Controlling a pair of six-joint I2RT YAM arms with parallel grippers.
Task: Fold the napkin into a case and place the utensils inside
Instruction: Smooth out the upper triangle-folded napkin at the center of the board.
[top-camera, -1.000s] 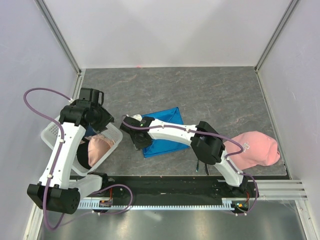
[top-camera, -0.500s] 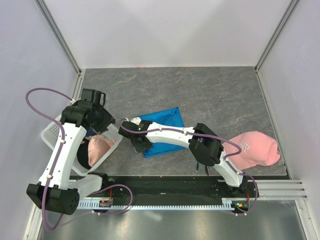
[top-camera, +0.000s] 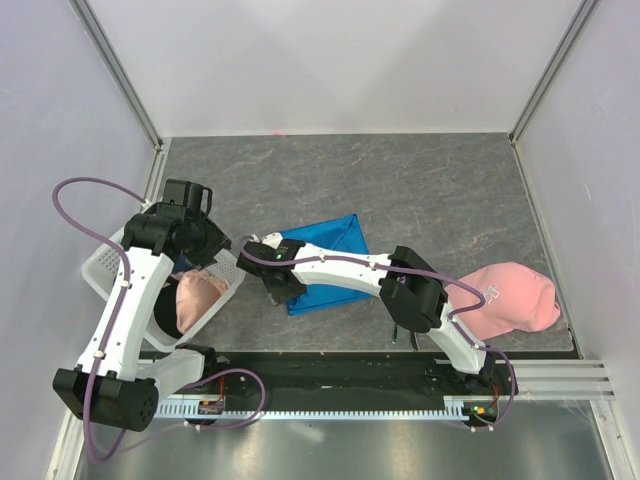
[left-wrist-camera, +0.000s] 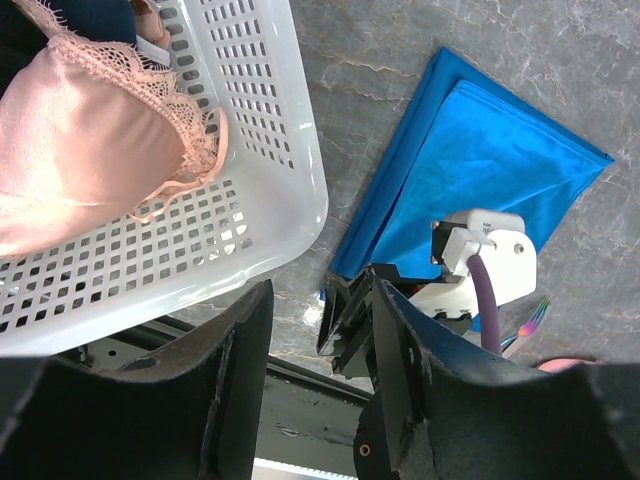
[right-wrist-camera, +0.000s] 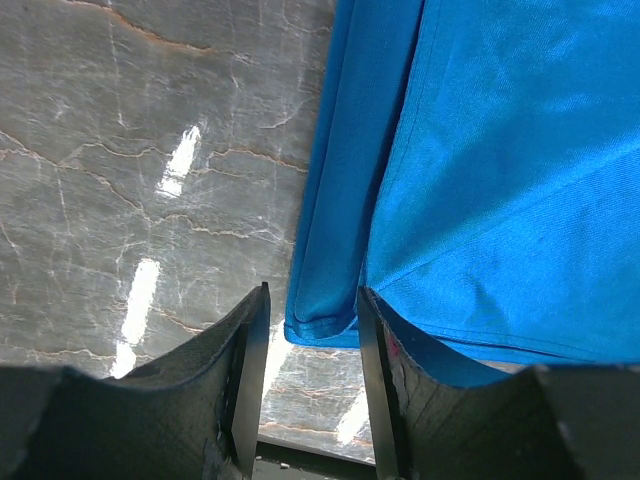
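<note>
Right gripper (right-wrist-camera: 312, 295) sits low on the table (top-camera: 420, 190), fingers parted. The near left corner of the napkin (right-wrist-camera: 500, 180) lies between them, with a gap of bare stone beside the left finger, so nothing is clamped. From above, that gripper (top-camera: 279, 285) covers the same corner of the napkin (top-camera: 330, 262). Of the utensils (left-wrist-camera: 530, 316), only iridescent tips show past the right wrist, lying on the stone apart from the cloth. A pink cap (top-camera: 510, 295) rests near the right edge.

To the left stands a white perforated basket (top-camera: 100, 265) holding a pale pink lacy cloth (left-wrist-camera: 80, 130). The left gripper (left-wrist-camera: 320, 285) hangs above the basket's right rim with its fingers spread and holds nothing.

The napkin (left-wrist-camera: 470, 170) lies flat just beside the basket, not touching it. It is folded, with a narrower layer showing along its left edge.
</note>
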